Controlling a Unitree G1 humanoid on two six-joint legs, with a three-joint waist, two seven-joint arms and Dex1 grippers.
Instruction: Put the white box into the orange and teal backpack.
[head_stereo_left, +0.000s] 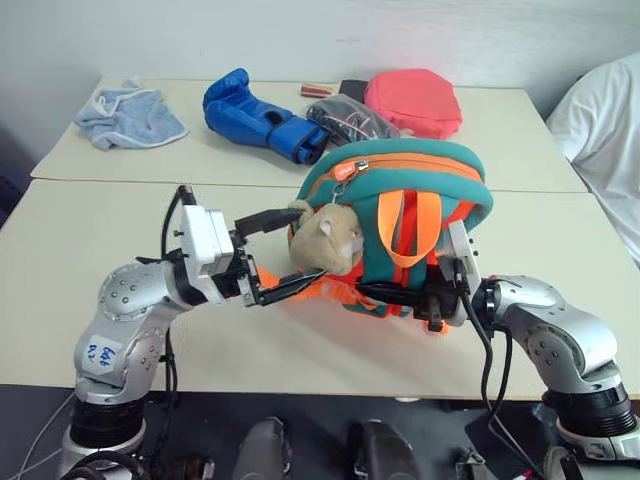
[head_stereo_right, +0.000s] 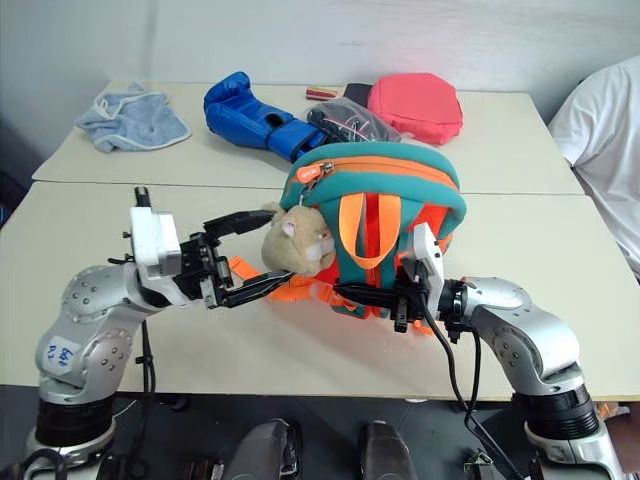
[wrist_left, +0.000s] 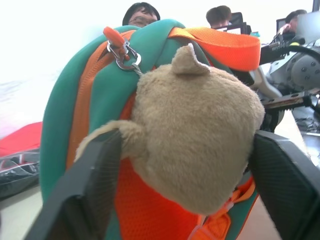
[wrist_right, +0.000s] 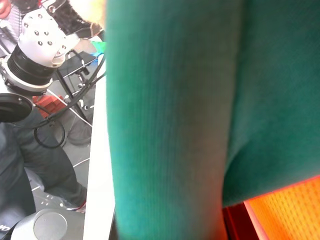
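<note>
The orange and teal backpack (head_stereo_left: 400, 180) stands upright near the table's front edge, its zip closed along the top. A tan plush animal (head_stereo_left: 328, 238) hangs from its zip pull on the left side. My left gripper (head_stereo_left: 290, 250) is open, with one black finger above the plush and one below it. In the left wrist view those fingers (wrist_left: 85, 185) flank the plush (wrist_left: 200, 140) closely. My right gripper (head_stereo_left: 385, 293) reaches in level from the right and is shut on the backpack's lower teal strap (wrist_right: 175, 100). The white box is out of view.
At the back of the table lie a blue boxing glove (head_stereo_left: 255, 115), a light blue towel (head_stereo_left: 128, 115), a clear bag of small items (head_stereo_left: 350, 118) and a coral-red pouch (head_stereo_left: 413, 100). A white cloth (head_stereo_left: 605, 110) is at the far right. People sit beyond the table (wrist_left: 142, 12).
</note>
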